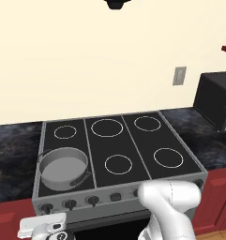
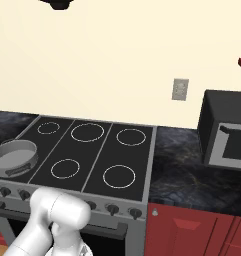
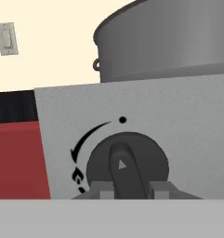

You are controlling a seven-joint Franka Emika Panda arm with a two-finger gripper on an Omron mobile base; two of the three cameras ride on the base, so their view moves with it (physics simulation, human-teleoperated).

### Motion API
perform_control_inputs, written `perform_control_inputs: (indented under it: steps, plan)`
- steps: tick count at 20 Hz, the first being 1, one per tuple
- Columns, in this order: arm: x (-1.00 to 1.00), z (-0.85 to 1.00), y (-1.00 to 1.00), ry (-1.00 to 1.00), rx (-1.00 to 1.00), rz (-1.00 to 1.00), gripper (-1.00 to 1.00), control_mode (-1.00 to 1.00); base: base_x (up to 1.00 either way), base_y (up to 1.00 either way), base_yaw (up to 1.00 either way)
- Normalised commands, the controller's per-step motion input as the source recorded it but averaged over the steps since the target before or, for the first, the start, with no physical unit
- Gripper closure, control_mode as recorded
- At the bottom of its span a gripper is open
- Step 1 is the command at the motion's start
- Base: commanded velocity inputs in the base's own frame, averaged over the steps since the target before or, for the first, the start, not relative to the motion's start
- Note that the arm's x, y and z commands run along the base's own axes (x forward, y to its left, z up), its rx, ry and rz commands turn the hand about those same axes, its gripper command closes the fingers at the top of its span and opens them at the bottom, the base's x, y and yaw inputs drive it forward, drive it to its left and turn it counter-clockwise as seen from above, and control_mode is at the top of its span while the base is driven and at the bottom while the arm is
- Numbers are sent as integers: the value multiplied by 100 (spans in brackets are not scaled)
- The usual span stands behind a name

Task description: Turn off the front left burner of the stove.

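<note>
Stove [image 1: 119, 154]: wide grey range with black glass top in three panels and white burner rings, set centrally into dark marbled counter [image 1: 13, 150] against cream wall; row of small dark knobs [image 1: 92, 200] along grey front panel. Grey pot [image 1: 63, 168] with side handles, standing on front left burner, empty inside; seen also at left edge of right base view [image 2: 13, 157] and looming above front panel in hand view [image 3: 169, 39]. Black microwave [image 2: 226, 131] on counter right of stove, well apart from it. Grey wall switch plate [image 1: 179, 76] above counter, between stove and microwave. Red cabinet fronts [image 2: 192, 230] below counter. Dark object [image 1: 117, 3] at top edge, too cropped to identify. Arm bent low in front of stove, elbow covering part of knob row in both base views. Gripper [image 3: 127, 190] directly at one dark round knob [image 3: 127, 165] at left end of front panel, below pot; finger tips [image 3: 100, 193] placed either side of knob's raised centre ridge, touching or just beside it; closed on ridge or merely flanking it, cannot tell. Black dot, curved arrow and flame marks printed around knob.
</note>
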Motion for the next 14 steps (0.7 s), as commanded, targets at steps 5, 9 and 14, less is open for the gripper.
perform_control_inputs:
  steps: [5, 9, 14]
  plan:
    - [55, 36, 10, 23, 46, 0, 100, -100, 0, 0, 0]
    - [61, 41, 3, 23, 47, 0, 100, -100, 0, 0, 0]
    - [55, 38, 0, 25, 47, 0, 100, -100, 0, 0, 0]
